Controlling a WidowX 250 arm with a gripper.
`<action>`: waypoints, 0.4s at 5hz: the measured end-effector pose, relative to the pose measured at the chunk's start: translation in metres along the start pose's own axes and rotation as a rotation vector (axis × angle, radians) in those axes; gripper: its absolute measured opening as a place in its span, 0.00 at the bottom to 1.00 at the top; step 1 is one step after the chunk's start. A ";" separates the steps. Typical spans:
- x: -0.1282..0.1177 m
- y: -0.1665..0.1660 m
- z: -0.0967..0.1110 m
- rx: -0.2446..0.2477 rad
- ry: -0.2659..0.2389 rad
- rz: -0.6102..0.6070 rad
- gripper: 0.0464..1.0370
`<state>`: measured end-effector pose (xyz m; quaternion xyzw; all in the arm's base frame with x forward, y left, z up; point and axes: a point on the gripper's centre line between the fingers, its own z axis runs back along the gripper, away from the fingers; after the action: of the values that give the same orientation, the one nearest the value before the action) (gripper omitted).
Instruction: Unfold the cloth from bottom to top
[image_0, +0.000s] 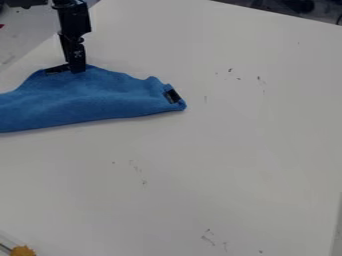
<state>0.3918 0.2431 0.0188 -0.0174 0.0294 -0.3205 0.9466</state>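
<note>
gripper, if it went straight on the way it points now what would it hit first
The blue cloth: the gripper points down at its upper edge and seems to be at or touching it already. The table would likely come next, though exact depth is unclear.

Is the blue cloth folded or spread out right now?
Folded: the cloth lies as a narrow, rumpled strip with a straight lower edge, bunched up beneath the pincer.

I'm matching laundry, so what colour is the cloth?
The cloth is blue, clearest in the camera view.
</note>
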 end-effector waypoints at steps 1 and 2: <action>-0.007 -0.007 -0.003 0.012 0.006 0.029 0.96; -0.017 -0.011 -0.006 0.013 -0.031 0.075 0.96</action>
<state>0.3710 0.2449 0.0142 -0.0148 0.0134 -0.2846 0.9584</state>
